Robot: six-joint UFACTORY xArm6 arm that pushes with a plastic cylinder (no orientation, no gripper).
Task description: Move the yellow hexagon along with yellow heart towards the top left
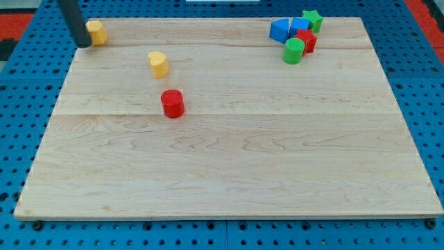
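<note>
My tip point(83, 43) touches the left side of one yellow block point(96, 32) at the tabletop's point(229, 173) top-left corner; the rod has no hand. A second yellow block point(159, 64) stands upright nearby, lower right. I cannot tell which is hexagon or heart, nor their pointing.

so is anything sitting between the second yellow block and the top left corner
Nothing visible blocks it. The yellow heart block has bare wooden board up to the yellow hexagon block, where my tip rests against its left side. The red cylinder sits below the path.
</note>
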